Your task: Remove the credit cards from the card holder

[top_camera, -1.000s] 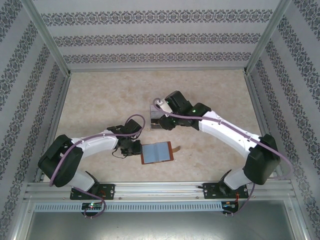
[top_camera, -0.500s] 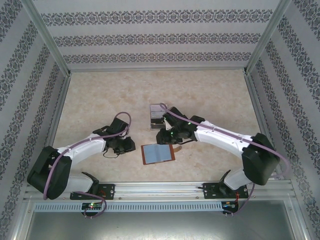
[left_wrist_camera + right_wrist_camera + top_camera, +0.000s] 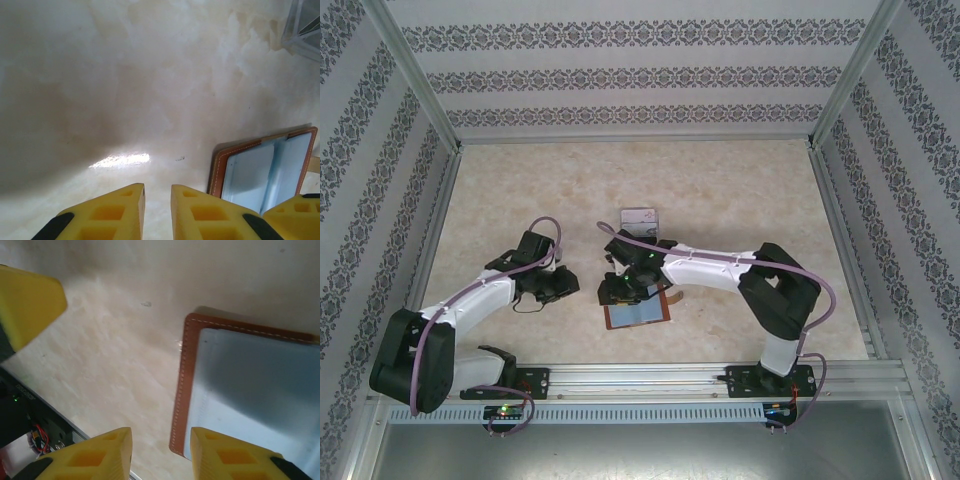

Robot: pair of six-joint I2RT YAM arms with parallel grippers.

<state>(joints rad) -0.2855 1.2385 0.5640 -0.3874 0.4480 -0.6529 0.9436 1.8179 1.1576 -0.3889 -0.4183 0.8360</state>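
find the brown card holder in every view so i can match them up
top external: the card holder lies open just below centre.
left wrist: the card holder sits in the lower right.
right wrist: the card holder fills the right half, running off the frame.
shared landmark: its brown leather border around the bluish-grey lining.

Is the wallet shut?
No, the wallet lies open flat on the table, its blue-grey inside facing up.

I find the overhead camera looking down from high behind the rig, distant; both wrist cameras sit close, seemingly sharing the card holder (image 3: 265, 172) (image 3: 250, 385)
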